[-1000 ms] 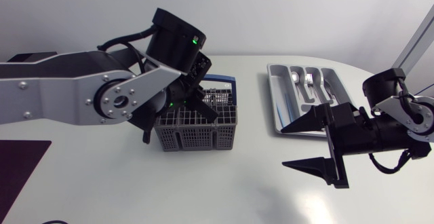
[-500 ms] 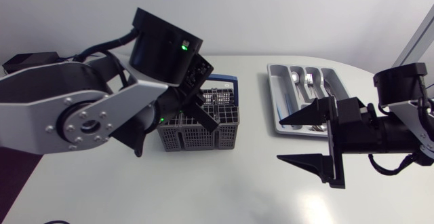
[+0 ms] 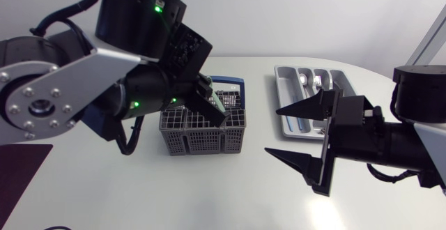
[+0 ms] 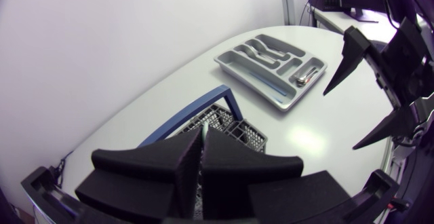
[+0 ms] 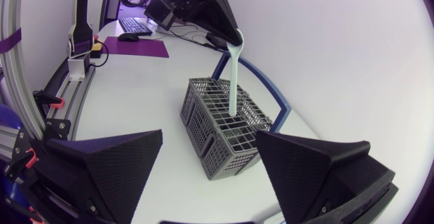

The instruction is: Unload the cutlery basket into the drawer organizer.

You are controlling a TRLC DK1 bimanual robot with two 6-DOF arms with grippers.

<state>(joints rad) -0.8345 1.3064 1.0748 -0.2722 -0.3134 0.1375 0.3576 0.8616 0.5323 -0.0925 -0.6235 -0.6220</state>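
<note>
my left gripper (image 5: 232, 36) pinches the top of a pale green utensil (image 5: 232, 75), tip just above the basket (image 5: 203, 125); likely light, stiff, slick: i hold its flat faces. right gripper (image 3: 272, 131) open, empty

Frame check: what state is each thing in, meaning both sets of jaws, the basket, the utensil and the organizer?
Cutlery basket: upright on the table.
Drawer organizer: flat on the table, cutlery in several compartments.
Left jaws: shut on the pale utensil.
Pale utensil: hanging upright, lower end just above the basket.
Right jaws: open, empty, between basket and organizer.
</note>
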